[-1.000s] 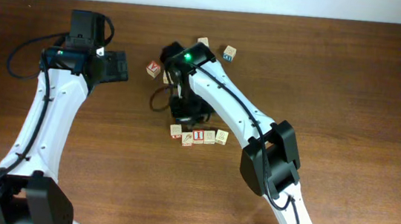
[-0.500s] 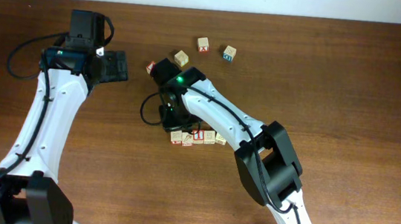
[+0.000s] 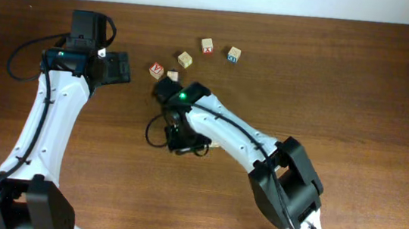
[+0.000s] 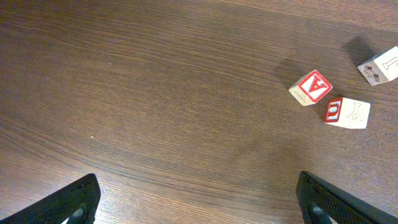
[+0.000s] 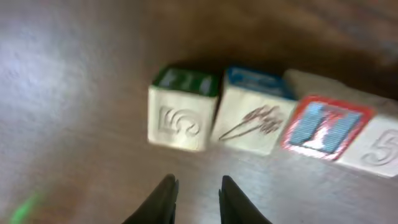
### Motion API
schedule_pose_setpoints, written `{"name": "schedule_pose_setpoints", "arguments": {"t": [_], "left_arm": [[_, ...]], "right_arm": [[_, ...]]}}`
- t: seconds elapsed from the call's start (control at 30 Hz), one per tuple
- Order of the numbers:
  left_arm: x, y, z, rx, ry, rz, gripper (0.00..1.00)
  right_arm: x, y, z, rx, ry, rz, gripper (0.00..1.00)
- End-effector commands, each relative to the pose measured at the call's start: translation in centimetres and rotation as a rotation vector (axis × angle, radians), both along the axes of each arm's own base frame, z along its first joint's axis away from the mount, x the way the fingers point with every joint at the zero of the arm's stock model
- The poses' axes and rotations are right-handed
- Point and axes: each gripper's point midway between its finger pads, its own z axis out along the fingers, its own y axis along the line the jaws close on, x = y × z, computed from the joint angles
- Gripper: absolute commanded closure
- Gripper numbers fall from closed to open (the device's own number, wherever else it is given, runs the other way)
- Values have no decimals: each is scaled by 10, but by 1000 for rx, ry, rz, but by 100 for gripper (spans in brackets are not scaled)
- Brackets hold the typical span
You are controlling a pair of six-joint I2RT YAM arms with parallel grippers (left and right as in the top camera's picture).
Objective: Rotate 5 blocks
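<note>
The left gripper point(image 3: 120, 67) sits at the upper left of the overhead view above the table point(image 3: 373, 102), jaws spread to full width and empty. In the left wrist view its fingers point(image 4: 74, 200) show only at the bottom corners. To its right, in the upper centre of the overhead view, five loose cubes lie on the table. They are a red-framed cube point(image 3: 156, 70), a U cube point(image 3: 173, 75) just beside it, a tan cube point(image 3: 186, 59), an X cube point(image 3: 207, 45) and a blue cube point(image 3: 234, 53). The right arm's wrist is at the centre of the overhead view and covers the blocks point(image 5: 255, 115) there. The right wrist view is blurred. It shows four blocks in a row across mid-frame, side by side with no visible gap. From left to right these are a green-edged block point(image 5: 182, 112), a blue-edged block point(image 5: 254, 121), a red block point(image 5: 323, 127) and an end block point(image 5: 378, 149), cut by the right edge. A fifth is not in view. The right gripper point(image 5: 196, 199) is at the bottom centre of that view, below the green-edged block and clear of it. Its jaws are parted by a narrow gap with nothing between them.
</note>
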Motion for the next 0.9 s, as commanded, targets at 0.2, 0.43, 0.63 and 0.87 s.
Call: {"name": "schedule_pose_setpoints", "arguments": {"t": [0.2, 0.43, 0.63, 0.87], "left_arm": [[2, 2, 6, 0, -18, 16, 1], [2, 2, 6, 0, -18, 16, 1], [2, 2, 6, 0, -17, 16, 1], [2, 2, 6, 0, -17, 16, 1]], "right_arm": [[1, 9, -31, 11, -61, 16, 94], [-15, 50, -22, 150, -73, 252, 95], [51, 52, -16, 45, -421, 169, 96], [55, 26, -19, -44, -403, 100, 96]]}}
